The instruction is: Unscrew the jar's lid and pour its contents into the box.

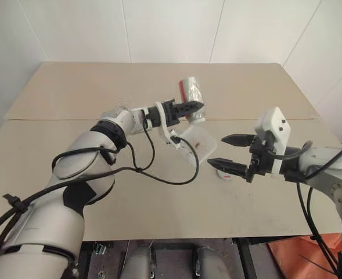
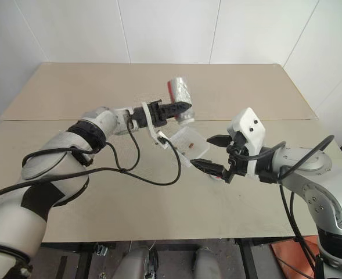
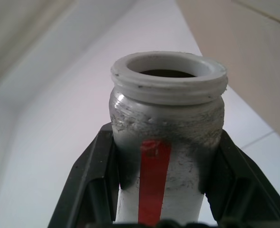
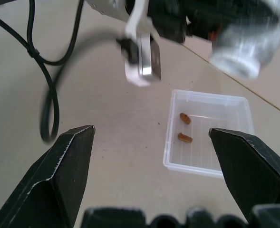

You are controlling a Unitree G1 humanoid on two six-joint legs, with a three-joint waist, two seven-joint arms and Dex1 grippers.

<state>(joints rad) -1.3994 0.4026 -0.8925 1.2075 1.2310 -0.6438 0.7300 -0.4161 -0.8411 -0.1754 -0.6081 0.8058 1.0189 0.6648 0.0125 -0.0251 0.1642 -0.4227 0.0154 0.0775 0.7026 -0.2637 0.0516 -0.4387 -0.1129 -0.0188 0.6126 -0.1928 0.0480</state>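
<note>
Above the box, left claw grips the lidless jar.

Jar: silvery-grey body, scuffed darker in patches, with a red stripe down its side and a white threaded neck. Box: clear plastic. Contents: two reddish-brown pieces. Gripper fingers: black. Table: plain beige. Lid: grey with a red mark.

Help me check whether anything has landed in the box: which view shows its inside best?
The right wrist view: the box lies mostly unobstructed, with two small brown pieces inside. In both eye views, the left arm partly overlaps it and the pieces are hard to make out.
</note>
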